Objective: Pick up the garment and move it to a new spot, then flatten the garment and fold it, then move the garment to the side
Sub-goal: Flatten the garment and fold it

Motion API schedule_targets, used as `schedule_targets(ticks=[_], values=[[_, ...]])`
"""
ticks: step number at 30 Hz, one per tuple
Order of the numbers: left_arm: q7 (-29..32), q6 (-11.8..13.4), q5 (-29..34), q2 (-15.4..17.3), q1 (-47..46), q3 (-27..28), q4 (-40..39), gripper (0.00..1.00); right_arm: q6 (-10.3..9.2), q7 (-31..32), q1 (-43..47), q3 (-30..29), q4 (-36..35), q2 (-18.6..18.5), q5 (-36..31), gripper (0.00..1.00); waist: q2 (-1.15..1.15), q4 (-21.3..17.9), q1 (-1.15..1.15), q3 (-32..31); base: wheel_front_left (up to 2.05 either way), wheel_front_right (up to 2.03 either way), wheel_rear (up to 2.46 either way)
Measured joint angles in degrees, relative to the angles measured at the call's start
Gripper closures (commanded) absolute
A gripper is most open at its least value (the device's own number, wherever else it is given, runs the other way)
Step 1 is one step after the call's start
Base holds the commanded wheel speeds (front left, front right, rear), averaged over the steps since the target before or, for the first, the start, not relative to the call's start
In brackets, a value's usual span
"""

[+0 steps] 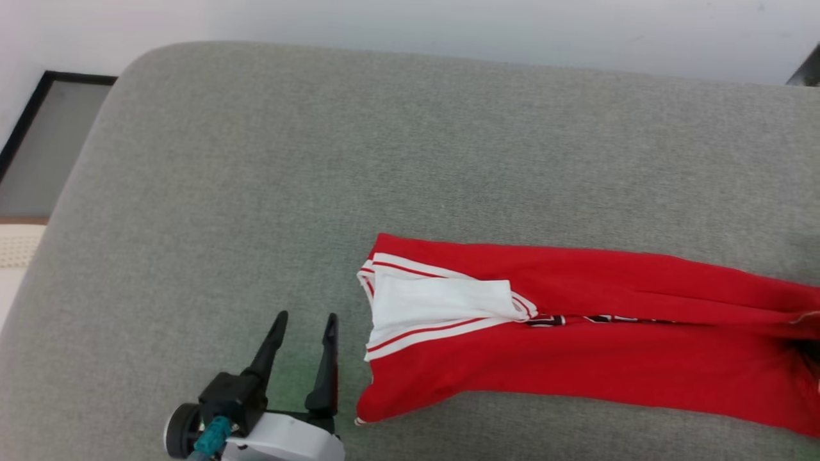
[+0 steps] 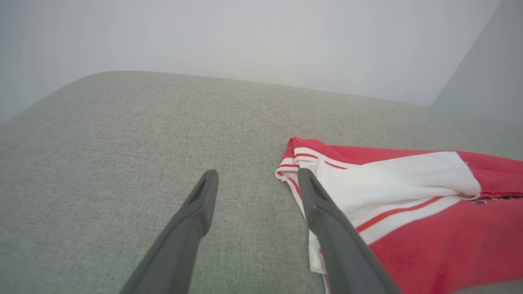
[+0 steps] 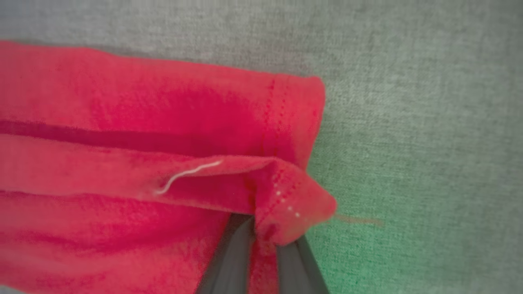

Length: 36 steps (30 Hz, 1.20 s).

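Observation:
The garment (image 1: 576, 333) is a red jersey folded into a long strip across the grey cushion (image 1: 320, 160), its white panel and striped trim at the left end. My left gripper (image 1: 306, 323) stands open just left of that end, nothing between its fingers. In the left wrist view my left gripper (image 2: 255, 179) has its right finger (image 2: 327, 220) over the garment (image 2: 408, 204) edge. In the right wrist view my right gripper (image 3: 265, 228) is shut on the garment (image 3: 163, 143), pinching the stitched hem corner, which bunches up over the fingertips.
The cushion's rounded far edge meets a pale wall (image 1: 448, 25). A dark-framed panel (image 1: 45, 147) lies beyond the cushion's left side. Bare grey fabric stretches behind and left of the garment.

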Motion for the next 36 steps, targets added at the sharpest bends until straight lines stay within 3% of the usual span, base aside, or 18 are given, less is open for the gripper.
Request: schedule_targets(ticks=[5,11,16,19,25,31,36], values=[[0.01,-1.32,1.09,-0.54,0.24,1.92,0.40,0.00,0.09,-3.91,-1.67,-1.72,2.00,0.96,-0.10,1.00,0.00,-1.73,0.00,-0.37,0.00,0.00,0.00],[0.01,-2.55,2.07,-0.97,0.49,3.97,0.43,0.00,0.02,-7.11,-2.48,-7.05,4.32,-0.73,-1.75,1.00,0.00,-4.36,0.00,-0.53,0.00,0.00,0.00],[0.00,-3.35,2.83,-1.31,0.80,5.12,0.65,0.00,0.01,-8.24,-2.34,-12.15,3.72,-2.61,-4.16,1.00,0.00,-6.33,0.00,-0.59,0.00,0.00,0.00],[0.00,-3.56,3.24,-1.54,0.97,5.71,1.23,0.00,0.00,-8.08,-2.06,-13.32,2.11,-1.33,-3.15,1.00,0.00,-7.03,0.00,-1.07,0.00,0.00,0.00],[0.00,-4.01,3.75,-2.05,2.26,6.36,2.48,0.00,-0.01,-5.38,0.00,-7.25,-6.61,0.49,-0.91,1.00,0.00,-7.82,0.00,-3.38,0.00,0.00,0.00],[0.01,-4.47,3.97,-2.78,3.39,6.12,3.89,0.00,-0.01,-1.80,0.42,1.55,-17.02,4.94,5.34,1.00,0.00,-7.86,0.00,-6.10,0.00,0.00,0.00],[0.00,-4.61,3.93,-3.31,4.03,5.46,4.46,0.00,-0.01,-1.60,-0.64,10.03,-20.42,8.22,7.88,1.00,0.00,-6.56,0.00,-7.21,0.00,0.00,0.00]])
